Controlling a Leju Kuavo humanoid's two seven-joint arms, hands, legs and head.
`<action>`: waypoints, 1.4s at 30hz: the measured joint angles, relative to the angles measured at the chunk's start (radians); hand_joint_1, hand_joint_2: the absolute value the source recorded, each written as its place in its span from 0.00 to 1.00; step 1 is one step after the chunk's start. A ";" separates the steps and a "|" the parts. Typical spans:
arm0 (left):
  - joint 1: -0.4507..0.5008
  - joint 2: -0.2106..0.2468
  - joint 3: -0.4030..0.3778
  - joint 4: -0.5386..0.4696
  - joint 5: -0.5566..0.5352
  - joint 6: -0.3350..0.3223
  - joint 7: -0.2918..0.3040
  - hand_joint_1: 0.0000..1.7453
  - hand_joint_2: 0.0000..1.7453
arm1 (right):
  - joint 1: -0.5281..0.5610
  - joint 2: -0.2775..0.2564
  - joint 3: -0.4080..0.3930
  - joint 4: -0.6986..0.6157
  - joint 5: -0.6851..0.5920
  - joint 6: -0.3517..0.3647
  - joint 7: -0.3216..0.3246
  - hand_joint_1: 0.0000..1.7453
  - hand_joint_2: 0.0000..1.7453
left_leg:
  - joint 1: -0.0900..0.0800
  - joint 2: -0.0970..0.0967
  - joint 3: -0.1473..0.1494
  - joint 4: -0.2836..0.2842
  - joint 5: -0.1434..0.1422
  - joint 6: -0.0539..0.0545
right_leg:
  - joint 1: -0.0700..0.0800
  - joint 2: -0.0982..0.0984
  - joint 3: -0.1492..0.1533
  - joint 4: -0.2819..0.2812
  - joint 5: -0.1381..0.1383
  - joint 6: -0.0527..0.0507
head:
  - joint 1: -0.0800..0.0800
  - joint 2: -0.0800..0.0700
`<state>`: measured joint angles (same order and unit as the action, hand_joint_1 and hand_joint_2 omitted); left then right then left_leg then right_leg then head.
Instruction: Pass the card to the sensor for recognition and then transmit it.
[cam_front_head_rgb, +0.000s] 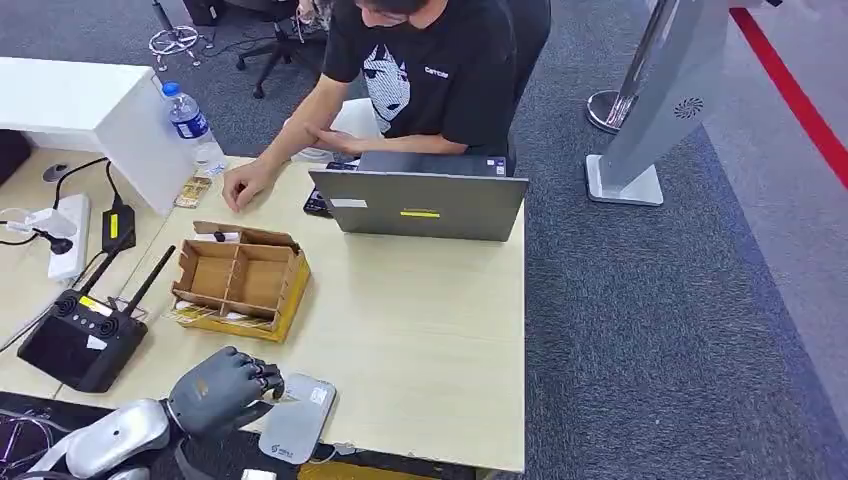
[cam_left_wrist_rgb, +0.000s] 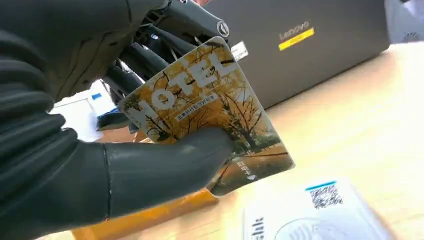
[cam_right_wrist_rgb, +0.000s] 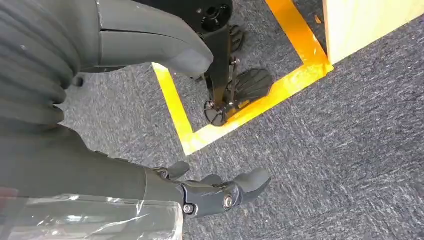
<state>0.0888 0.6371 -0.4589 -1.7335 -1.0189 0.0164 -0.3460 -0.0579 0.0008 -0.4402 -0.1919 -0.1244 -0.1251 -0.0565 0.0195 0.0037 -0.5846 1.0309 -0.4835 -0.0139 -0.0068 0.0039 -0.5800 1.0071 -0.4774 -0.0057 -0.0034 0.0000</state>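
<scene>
From the head view, the left hand (cam_front_head_rgb: 222, 388) sits at the near edge of the table (cam_front_head_rgb: 420, 320), fingers closed on the card (cam_front_head_rgb: 284, 397), which pokes out just above the grey sensor (cam_front_head_rgb: 297, 418). The cardboard box (cam_front_head_rgb: 240, 280) stands near behind and the laptop (cam_front_head_rgb: 420, 204) farther back beside a person (cam_front_head_rgb: 420, 60); the tabletop to the right looks open, but the near edge is close, so a dropped card could slide off. In the left wrist view the thumb (cam_left_wrist_rgb: 165, 162) presses the card's printed face while the fingers (cam_left_wrist_rgb: 145, 55) back it, leaving the far corner free over the sensor. It looks thin, stiff, light and slick, best pinched flat across its faces. In the right wrist view the right hand (cam_right_wrist_rgb: 200, 192) hangs over carpet, fingers loosely apart, holding nothing.
</scene>
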 joint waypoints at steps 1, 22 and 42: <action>-0.001 -0.002 -0.005 0.006 -0.007 0.002 0.003 1.00 1.00 | 0.000 0.000 0.000 0.000 0.002 0.000 0.000 0.00 1.00 | 0.000 0.000 0.000 0.000 0.000 0.000 | 0.000 0.000 0.000 0.000 0.000 0.000 | 0.000 0.000; -0.076 -0.122 -0.065 0.147 -0.151 0.142 0.072 1.00 1.00 | -0.003 0.003 -0.021 0.000 0.033 -0.013 -0.008 0.00 1.00 | 0.000 -0.001 0.000 0.000 0.000 0.000 | 0.000 0.000 0.000 0.000 0.000 0.000 | 0.000 0.000; -0.341 -0.382 0.259 0.200 -0.182 0.211 0.128 1.00 1.00 | -0.010 0.007 -0.027 0.000 0.123 -0.005 0.002 0.00 1.00 | 0.000 0.000 0.000 0.001 0.001 0.000 | 0.000 0.000 0.000 0.000 0.002 -0.001 | 0.000 0.000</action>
<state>-0.2522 0.2548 -0.2002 -1.5331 -1.2005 0.2270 -0.2178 -0.0677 0.0076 -0.4669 -0.1919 -0.0015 -0.1297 -0.0549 0.0193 0.0034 -0.5843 1.0317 -0.4823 -0.0140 -0.0068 0.0034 -0.5795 1.0073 -0.4759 -0.0064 -0.0030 0.0000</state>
